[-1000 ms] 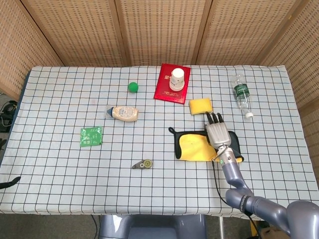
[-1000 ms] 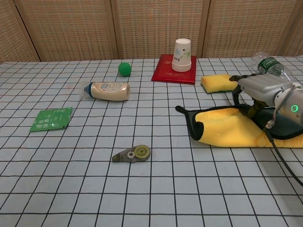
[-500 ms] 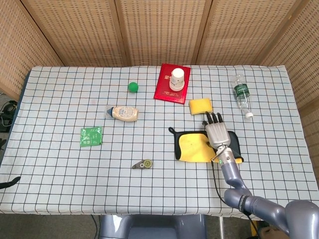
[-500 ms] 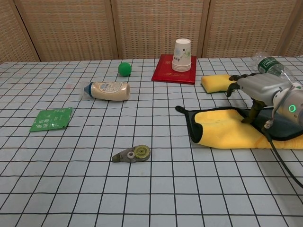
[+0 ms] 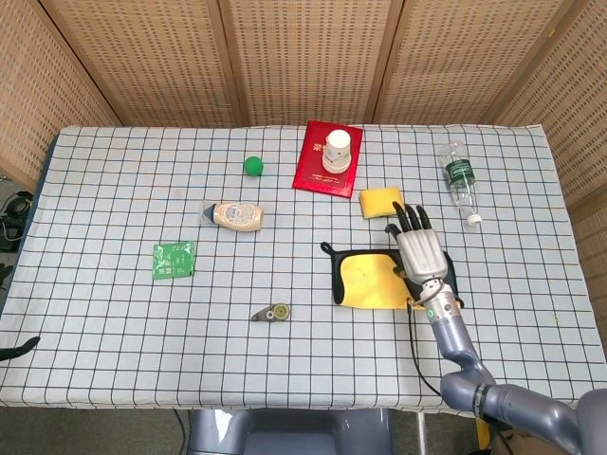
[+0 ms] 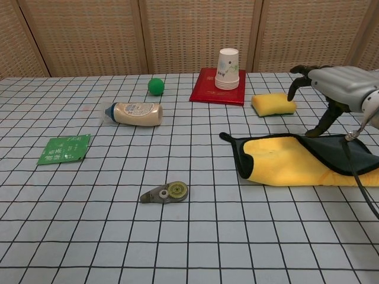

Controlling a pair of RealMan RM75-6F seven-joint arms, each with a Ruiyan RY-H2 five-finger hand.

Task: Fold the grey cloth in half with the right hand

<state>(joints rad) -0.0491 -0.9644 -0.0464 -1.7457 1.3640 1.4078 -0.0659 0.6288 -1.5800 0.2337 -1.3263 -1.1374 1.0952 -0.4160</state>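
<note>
The grey cloth with a yellow inner face [image 6: 296,163] was seen lying on the checked tablecloth [image 6: 89,225] toward the right side, partly folded, with yellow uppermost at the left and grey at the right. The right hand [image 6: 334,83] was held above the cloth's far right part, its dark fingers [image 6: 294,89] spread and curved downward, nothing gripped, clear of the fabric. The left hand was only just seen, at the far left edge.
</note>
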